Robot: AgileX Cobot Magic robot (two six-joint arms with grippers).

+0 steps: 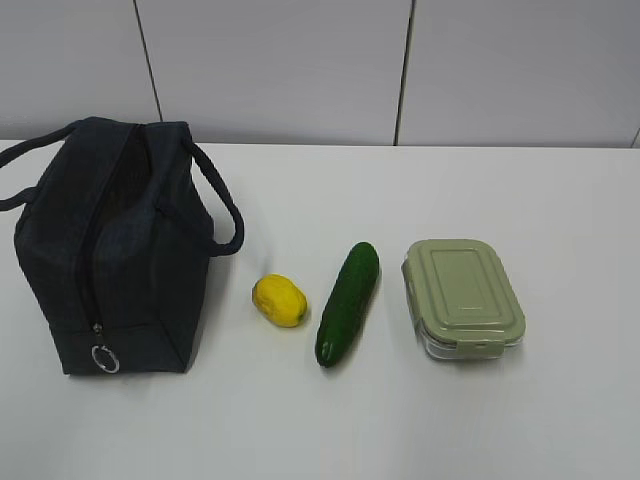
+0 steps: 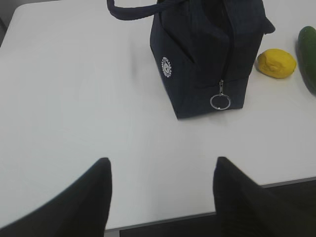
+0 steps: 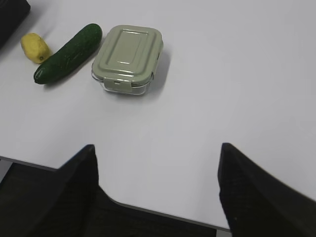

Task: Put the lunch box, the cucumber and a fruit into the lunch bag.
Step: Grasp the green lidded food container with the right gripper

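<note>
Exterior view: on the white counter (image 1: 500, 420) the bag (image 1: 110, 250) stands upright at the left, its zipper open with the ring pull (image 1: 105, 358) low on the near end. To its right lie the fruit (image 1: 279, 300), the cucumber (image 1: 348, 303) and the box (image 1: 463, 298) — a row, none touching. Both pairs of fingers (image 2: 101, 192) (image 3: 247, 187) are spread and empty, hovering at the near edge — well apart from everything.

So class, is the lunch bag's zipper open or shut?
Open: the ring pull hangs at the zipper's end on the lunch bag, teeth parted along the top.
</note>
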